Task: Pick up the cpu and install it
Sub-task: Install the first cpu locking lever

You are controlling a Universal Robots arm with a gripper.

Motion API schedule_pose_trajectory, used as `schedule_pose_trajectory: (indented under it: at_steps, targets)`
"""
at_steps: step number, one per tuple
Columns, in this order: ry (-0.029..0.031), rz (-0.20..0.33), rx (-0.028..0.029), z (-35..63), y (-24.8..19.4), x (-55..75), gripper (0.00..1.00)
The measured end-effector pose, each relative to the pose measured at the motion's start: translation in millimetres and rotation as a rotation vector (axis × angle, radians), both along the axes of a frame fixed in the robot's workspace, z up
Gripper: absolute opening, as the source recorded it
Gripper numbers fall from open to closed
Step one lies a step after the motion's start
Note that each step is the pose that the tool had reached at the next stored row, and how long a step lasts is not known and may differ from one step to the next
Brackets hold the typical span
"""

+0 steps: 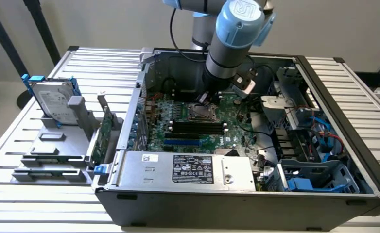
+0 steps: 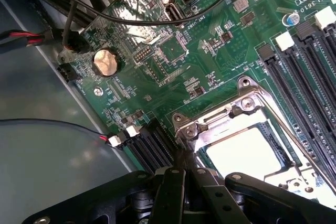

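Open computer case (image 1: 345, 160): closed gripper (image 2: 185, 169) at the socket frame (image 2: 247, 114) corner, cpu (image 2: 244, 150) seated (nudging could bend pins)

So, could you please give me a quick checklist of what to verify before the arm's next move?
1. Gripper shut: ok.
2. Gripper over the socket frame on the green board: ok.
3. Cpu lying inside the frame: ok, pale square visible there.
4. Cpu seated flat: cannot tell.
5. Black cables away from the socket: ok.
6. Hard drive out of the case, away from the arm: ok.
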State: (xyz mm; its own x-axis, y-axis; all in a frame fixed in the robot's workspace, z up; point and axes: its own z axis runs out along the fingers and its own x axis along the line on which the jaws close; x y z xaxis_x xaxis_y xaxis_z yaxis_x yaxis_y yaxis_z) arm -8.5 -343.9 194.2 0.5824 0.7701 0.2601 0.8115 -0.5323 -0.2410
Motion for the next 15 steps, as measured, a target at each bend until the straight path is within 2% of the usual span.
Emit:
schedule_pose_trajectory:
  at_steps: [7, 15]
  targets:
    - [0.0001, 0.000, 0.0061, -0.4, -0.7, 0.3, 0.11]
    - [0.0003, 0.000, 0.0062, -1.1, -0.8, 0.3, 0.11]
